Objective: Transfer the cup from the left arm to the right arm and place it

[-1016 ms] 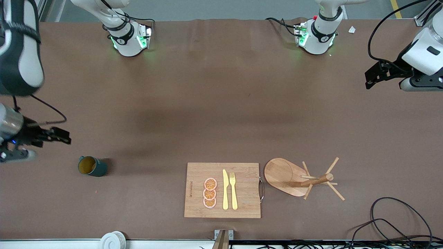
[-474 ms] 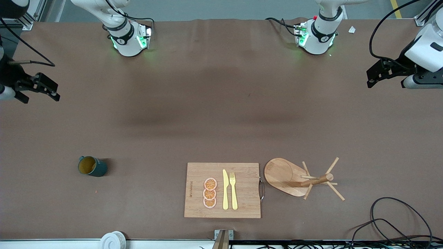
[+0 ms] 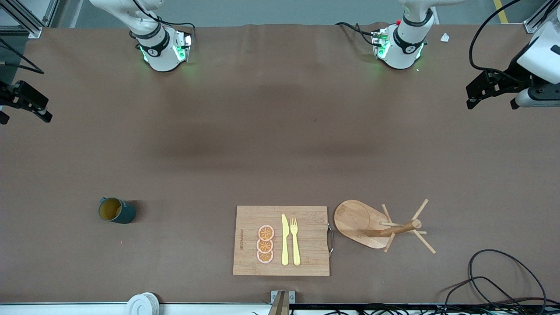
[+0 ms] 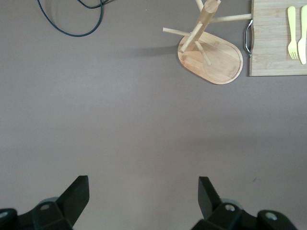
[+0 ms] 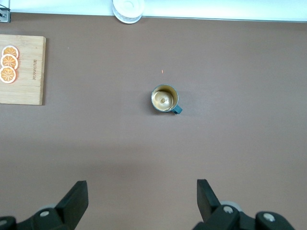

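The cup (image 3: 116,210), a dark teal-green mug with an ochre inside, stands upright on the brown table toward the right arm's end, level with the cutting board. It also shows in the right wrist view (image 5: 165,98), seen from above with its small handle. My right gripper (image 3: 24,115) is open and empty, high over the table's edge at the right arm's end, well apart from the cup; its open fingers show in its wrist view (image 5: 142,197). My left gripper (image 3: 491,103) is open and empty, high over the left arm's end (image 4: 144,195).
A wooden cutting board (image 3: 245,267) carries orange slices (image 3: 265,244), a yellow knife (image 3: 285,240) and a fork (image 3: 295,241). Beside it, toward the left arm's end, stands a wooden peg stand (image 3: 385,227). Black cables (image 3: 498,280) lie at the near corner. A white roll (image 3: 142,304) sits at the near edge.
My right gripper has pulled away from beside the cup, toward the robots' bases and the table's edge. My left gripper has shifted slightly the same way. The cup has not moved.
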`<state>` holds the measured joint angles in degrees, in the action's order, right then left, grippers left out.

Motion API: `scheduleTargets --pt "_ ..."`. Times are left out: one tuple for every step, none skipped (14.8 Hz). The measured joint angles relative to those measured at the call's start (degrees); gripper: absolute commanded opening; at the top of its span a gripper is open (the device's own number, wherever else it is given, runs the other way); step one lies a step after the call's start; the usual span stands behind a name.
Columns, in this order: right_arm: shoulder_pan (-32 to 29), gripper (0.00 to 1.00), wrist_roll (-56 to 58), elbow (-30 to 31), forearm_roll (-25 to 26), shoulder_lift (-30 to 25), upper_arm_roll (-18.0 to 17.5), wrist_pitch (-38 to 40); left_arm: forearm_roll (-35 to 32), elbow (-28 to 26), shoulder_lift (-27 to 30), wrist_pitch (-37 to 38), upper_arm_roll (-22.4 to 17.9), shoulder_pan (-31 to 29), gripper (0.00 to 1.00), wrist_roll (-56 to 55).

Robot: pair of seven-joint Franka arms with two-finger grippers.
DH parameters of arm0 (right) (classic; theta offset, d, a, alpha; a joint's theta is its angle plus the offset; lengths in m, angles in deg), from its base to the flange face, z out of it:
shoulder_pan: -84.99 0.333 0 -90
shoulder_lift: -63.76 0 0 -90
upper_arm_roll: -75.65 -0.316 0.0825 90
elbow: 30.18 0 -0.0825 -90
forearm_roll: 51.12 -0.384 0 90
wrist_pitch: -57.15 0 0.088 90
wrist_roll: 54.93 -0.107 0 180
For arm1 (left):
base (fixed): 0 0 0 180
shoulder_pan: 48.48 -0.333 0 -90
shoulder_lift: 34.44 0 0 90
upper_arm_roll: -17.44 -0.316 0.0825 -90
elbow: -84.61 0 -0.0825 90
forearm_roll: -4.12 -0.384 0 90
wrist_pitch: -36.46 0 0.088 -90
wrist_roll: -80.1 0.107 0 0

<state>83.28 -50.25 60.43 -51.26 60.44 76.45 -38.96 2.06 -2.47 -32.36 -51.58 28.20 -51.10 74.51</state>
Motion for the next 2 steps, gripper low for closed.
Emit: scheduleTargets --pt "0.0 1.0 -0.01 -0.12 0.02 0.22 0.0 0.0 0.0 -0.02 -0.02 0.05 0.01 0.08 1.0 0.04" --pt "0.0 1.0 -0.01 -0.21 0.02 0.36 -0.01 -0.02 0.0 -0.03 -0.04 0.1 0.04 0.12 1.0 0.05"
